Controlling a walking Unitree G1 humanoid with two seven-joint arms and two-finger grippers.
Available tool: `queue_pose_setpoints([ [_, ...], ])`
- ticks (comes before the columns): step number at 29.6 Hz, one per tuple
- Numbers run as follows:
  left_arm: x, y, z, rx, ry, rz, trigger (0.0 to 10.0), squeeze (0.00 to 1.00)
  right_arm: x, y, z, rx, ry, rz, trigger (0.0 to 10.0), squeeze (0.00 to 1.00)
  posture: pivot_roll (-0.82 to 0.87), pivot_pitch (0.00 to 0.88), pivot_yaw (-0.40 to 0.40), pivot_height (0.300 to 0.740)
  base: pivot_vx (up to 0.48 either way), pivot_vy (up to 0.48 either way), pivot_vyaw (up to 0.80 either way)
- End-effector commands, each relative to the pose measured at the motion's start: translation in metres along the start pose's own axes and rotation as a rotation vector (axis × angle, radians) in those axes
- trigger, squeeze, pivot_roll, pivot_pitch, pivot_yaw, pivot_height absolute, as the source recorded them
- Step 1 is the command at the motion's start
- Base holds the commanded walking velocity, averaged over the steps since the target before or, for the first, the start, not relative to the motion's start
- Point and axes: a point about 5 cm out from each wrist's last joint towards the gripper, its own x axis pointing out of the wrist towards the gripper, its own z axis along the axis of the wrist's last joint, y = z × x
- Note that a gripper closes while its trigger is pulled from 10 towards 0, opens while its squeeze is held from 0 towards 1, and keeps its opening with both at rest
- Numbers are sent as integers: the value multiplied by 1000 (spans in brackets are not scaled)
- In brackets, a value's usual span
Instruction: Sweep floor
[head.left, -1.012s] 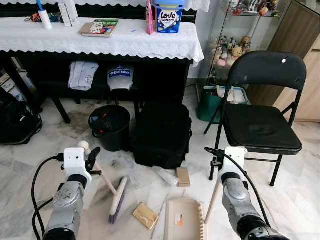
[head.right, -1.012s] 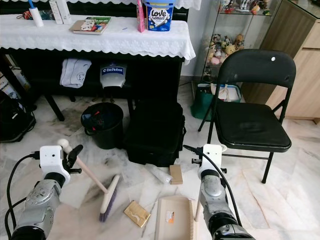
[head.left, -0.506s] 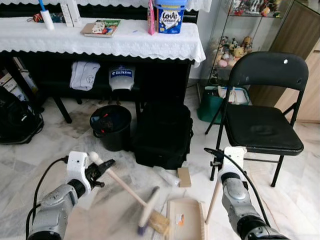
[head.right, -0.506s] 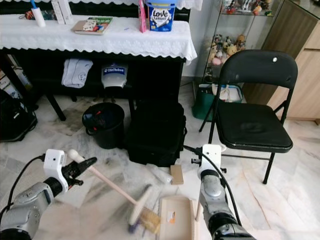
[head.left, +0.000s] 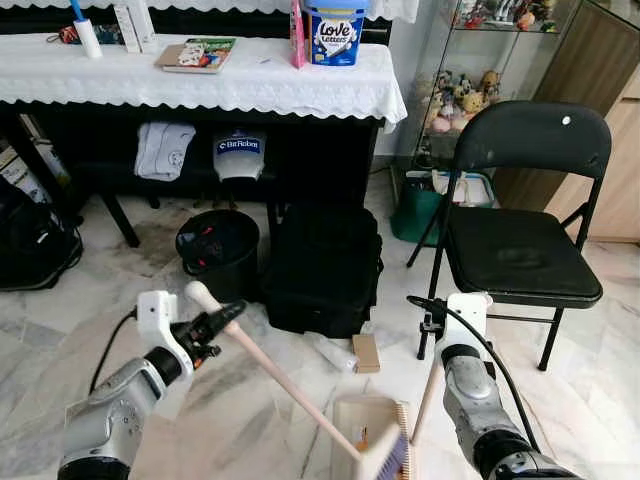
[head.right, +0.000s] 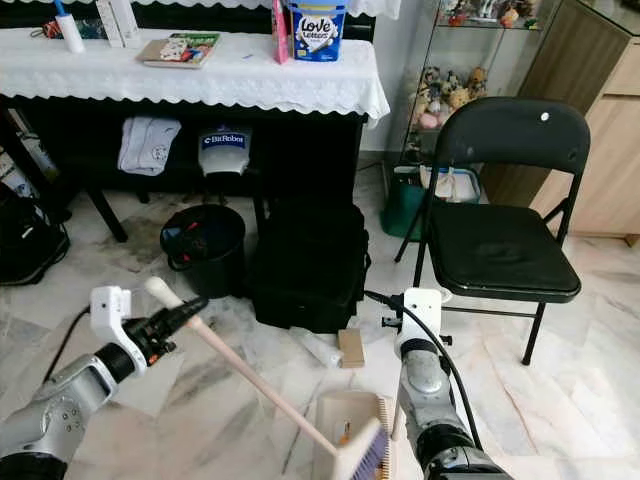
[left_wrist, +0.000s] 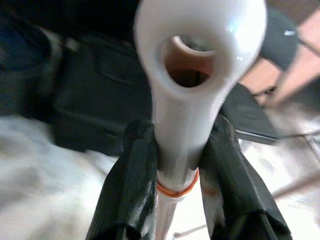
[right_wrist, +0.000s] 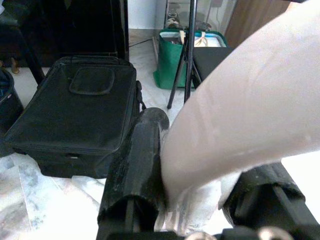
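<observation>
My left gripper is shut on the top of the pale wooden broom handle, which slants down to the right. In the left wrist view both black fingers clamp the white handle end. The broom head, with purple bristles, is over the beige dustpan, by its toothed right edge. My right gripper is shut on the dustpan's upright handle. A small cardboard box and a clear wrapper lie just beyond the dustpan.
A black bag and a black bin stand ahead under a table with a white cloth. A black folding chair is at the right, a green bag behind it, a black backpack at far left.
The broom head swept rightward across the floor from beside the gold packet to the dustpan. The gold packet went with it and is out of sight. The right arm stayed still.
</observation>
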Motion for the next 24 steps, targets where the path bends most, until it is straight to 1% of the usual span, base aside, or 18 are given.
queue_pose_setpoints([
  [1,1,0,26,96,-95,31,10000,0,4,3,10,7,-39,7,10000,0,61,49,-31,740,0,0,0],
  [2,2,1,29,141,-97,40,10000,0,4,4,11,12,-44,12,10000,0,63,47,-31,740,0,0,0],
  [3,2,1,29,141,-97,40,10000,0,4,4,11,12,-44,12,10000,0,63,47,-31,740,0,0,0],
  [4,2,1,31,184,-93,47,10000,0,4,5,11,16,-47,17,10000,0,63,47,-31,740,0,0,0],
  [7,3,0,34,239,-87,54,10000,0,4,9,13,25,-54,28,10000,0,64,49,-29,740,0,0,0],
  [9,5,-1,35,296,-80,66,10000,0,4,13,16,52,-76,44,10000,0,61,49,-27,740,0,0,0],
  [12,7,-3,34,308,-79,74,10000,0,4,15,21,78,-100,50,10000,0,54,50,-26,740,0,0,0],
  [13,8,-3,34,325,-78,80,10000,0,4,15,22,87,-104,51,10000,0,54,50,-26,740,0,0,0],
  [14,9,-3,34,341,-86,98,10000,0,5,16,25,92,-115,56,10000,0,54,50,-26,740,0,0,0],
  [15,11,-2,34,377,-109,148,10000,0,6,17,29,98,-135,65,10000,0,54,50,-26,740,0,0,0],
  [18,13,3,33,401,-138,263,10000,0,6,20,35,123,-171,75,10000,0,43,48,-23,740,0,0,0],
  [21,13,7,31,412,-153,343,10000,0,6,21,40,151,-201,82,10000,0,36,48,-21,740,0,0,0],
  [24,15,-1,27,448,-191,341,10000,0,5,22,46,171,-245,86,10000,0,33,39,-23,740,0,0,0],
])
